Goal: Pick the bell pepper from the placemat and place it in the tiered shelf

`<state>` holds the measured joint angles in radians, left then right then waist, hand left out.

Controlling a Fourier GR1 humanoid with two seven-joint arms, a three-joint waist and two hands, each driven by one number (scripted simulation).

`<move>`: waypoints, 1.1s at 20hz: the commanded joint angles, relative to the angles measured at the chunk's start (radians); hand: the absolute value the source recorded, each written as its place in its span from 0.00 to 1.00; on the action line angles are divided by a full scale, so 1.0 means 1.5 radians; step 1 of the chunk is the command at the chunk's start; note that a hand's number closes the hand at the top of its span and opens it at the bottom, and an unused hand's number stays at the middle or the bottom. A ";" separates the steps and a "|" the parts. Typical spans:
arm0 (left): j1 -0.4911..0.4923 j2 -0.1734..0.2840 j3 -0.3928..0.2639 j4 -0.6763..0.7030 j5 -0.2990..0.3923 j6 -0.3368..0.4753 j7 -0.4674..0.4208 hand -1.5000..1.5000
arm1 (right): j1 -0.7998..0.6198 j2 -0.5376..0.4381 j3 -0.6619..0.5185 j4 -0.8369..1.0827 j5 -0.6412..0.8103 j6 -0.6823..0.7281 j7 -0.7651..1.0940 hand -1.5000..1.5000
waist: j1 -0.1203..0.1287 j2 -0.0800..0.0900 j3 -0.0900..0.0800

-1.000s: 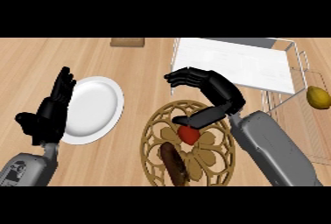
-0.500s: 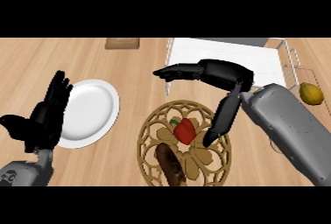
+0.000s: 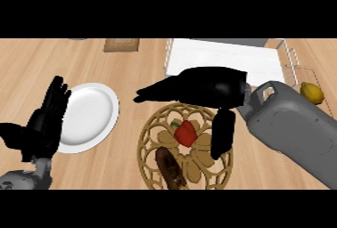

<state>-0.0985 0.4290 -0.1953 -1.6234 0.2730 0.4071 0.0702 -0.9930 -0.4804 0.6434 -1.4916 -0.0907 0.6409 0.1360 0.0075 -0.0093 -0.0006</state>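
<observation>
On the wooden surface [image 3: 99, 173], centre of the head view, sits a round woven placemat [image 3: 153, 133] with an openwork pattern. Red bell pepper [image 3: 186, 132] with a green stem lies on the placemat, near its middle, not held. Dark brown elongated item [image 3: 170, 167] also on the placemat, just below-left of the pepper, apart from it. Right hand [image 3: 197, 87] hovers above the placemat's upper edge, fingers stretched out straight toward the left, nothing in it; its thumb hangs down just to the right of the pepper, and contact with the pepper cannot be told. Grey right forearm [image 3: 293, 129] enters from the lower right. Left hand [image 3: 43, 122] shows at the left edge, fingers straight and pointing up, holding nothing, overlapping the left rim of a white plate [image 3: 89, 113]. Plate lies left of the placemat, apart from it. White tiered shelf [image 3: 220, 58] with wire frame stands at the upper right, behind the right hand. Yellow lemon [image 3: 312, 92] at the right side by the shelf's wire frame. Small wooden block [image 3: 121, 44] at the top edge, left of the shelf.
</observation>
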 commanded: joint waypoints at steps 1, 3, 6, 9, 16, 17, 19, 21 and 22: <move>-0.005 0.005 0.005 -0.024 0.005 -0.003 0.030 0.50 | -0.002 0.027 0.071 -0.074 0.107 -0.033 0.085 0.00 | -0.006 0.000 0.000; 0.027 -0.021 -0.015 -0.020 -0.023 0.012 -0.004 0.50 | 0.012 0.054 0.077 -0.075 0.121 -0.033 0.140 0.00 | -0.004 0.002 0.000; -0.006 0.010 0.025 -0.015 0.003 -0.026 0.021 0.50 | 0.064 0.110 0.140 -0.092 0.203 -0.073 0.173 0.00 | -0.003 0.005 0.000; 0.000 -0.008 0.031 0.013 -0.002 -0.032 0.001 0.50 | 0.069 0.055 0.124 -0.102 0.266 -0.046 0.140 0.00 | -0.006 0.006 0.000; -0.021 -0.015 0.039 -0.003 -0.018 -0.026 0.023 0.50 | 0.088 0.050 0.175 -0.048 0.412 -0.057 0.154 0.00 | -0.005 0.006 0.000; 0.033 -0.014 0.043 -0.023 -0.017 -0.033 0.001 0.50 | 0.121 0.074 0.188 -0.063 0.427 -0.064 0.189 0.00 | -0.002 0.005 0.000; 0.018 -0.017 0.051 -0.040 -0.022 -0.041 0.031 0.50 | 0.133 0.057 0.139 -0.057 0.443 -0.048 0.120 0.00 | -0.003 0.006 0.000; 0.044 -0.041 0.024 -0.058 -0.058 -0.018 0.023 0.50 | 0.155 0.080 0.130 -0.034 0.459 -0.055 0.117 0.00 | -0.002 0.006 0.000; 0.025 -0.038 0.045 -0.034 -0.035 -0.048 0.011 0.50 | 0.143 0.107 0.134 0.027 0.491 -0.083 0.073 0.00 | 0.000 0.007 0.000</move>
<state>-0.0769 0.3891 -0.1393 -1.6658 0.2257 0.3597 0.1032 -0.8176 -0.3559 0.8581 -1.5268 0.5586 0.5554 0.3185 0.0050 -0.0004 0.0001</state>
